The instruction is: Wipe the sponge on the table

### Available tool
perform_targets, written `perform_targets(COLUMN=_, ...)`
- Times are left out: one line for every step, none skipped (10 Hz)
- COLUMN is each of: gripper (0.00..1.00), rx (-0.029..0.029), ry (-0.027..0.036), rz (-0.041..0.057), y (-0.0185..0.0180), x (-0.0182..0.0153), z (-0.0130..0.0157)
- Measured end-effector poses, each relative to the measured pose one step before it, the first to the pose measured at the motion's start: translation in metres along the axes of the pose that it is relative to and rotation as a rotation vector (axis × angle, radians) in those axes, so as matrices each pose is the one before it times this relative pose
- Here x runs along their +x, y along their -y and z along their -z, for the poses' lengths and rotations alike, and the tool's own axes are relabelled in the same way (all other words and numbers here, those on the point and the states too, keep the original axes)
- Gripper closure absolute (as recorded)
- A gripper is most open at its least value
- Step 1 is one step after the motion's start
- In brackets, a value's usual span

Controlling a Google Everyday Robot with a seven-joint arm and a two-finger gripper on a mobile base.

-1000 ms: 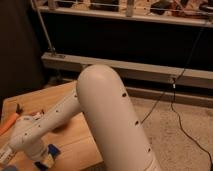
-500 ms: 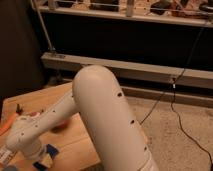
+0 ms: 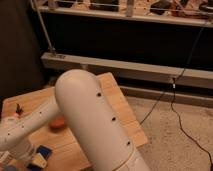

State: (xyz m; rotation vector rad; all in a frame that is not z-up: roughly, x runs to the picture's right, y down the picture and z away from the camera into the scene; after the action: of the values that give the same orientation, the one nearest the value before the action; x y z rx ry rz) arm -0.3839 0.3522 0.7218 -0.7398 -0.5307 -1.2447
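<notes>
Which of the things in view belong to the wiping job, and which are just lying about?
For the job: sponge; table; gripper, holding the sponge at the picture's lower left.
Lying about: orange bowl on the table; black cable on the floor.

A thick white arm (image 3: 95, 120) fills the foreground, bending at its elbow and reaching down-left over the light wooden table (image 3: 37, 100). The gripper (image 3: 31, 160) sits low at the bottom-left corner, closed on the blue sponge (image 3: 44, 149); it grips the pad. An orange-red bowl (image 3: 57, 124) peeks out from behind the forearm. A black cable (image 3: 175, 107) trails over the speckled floor (image 3: 170, 145).
</notes>
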Motion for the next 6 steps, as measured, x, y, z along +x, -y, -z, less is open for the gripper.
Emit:
perform_targets(gripper=0.63, rx=0.00144, ry=-0.01474, rz=0.0117, y=0.01002, x=0.00741, z=0.00411)
perform_targets(gripper=0.63, rx=-0.00381, ry=-0.02181, rz=-0.00168, y=0.00491, x=0.01436, z=0.00583)
perform_targets(gripper=0.63, rx=-0.00512, ry=-0.02107, rz=-0.00797, y=0.00104, x=0.01465, z=0.00419)
perform_targets(gripper=0.63, rx=-0.01233, ry=-0.00832, rz=-0.01114, y=-0.00191, x=0.00941, z=0.00212)
perform_targets(gripper=0.63, rx=-0.01596, ry=-0.00429, rz=-0.00996, y=-0.00322, x=0.00717, z=-0.00151)
perform_targets(gripper=0.63, rx=-0.00948, ry=0.00353, rz=-0.01019, y=-0.00284, x=0.0033, z=-0.00135)
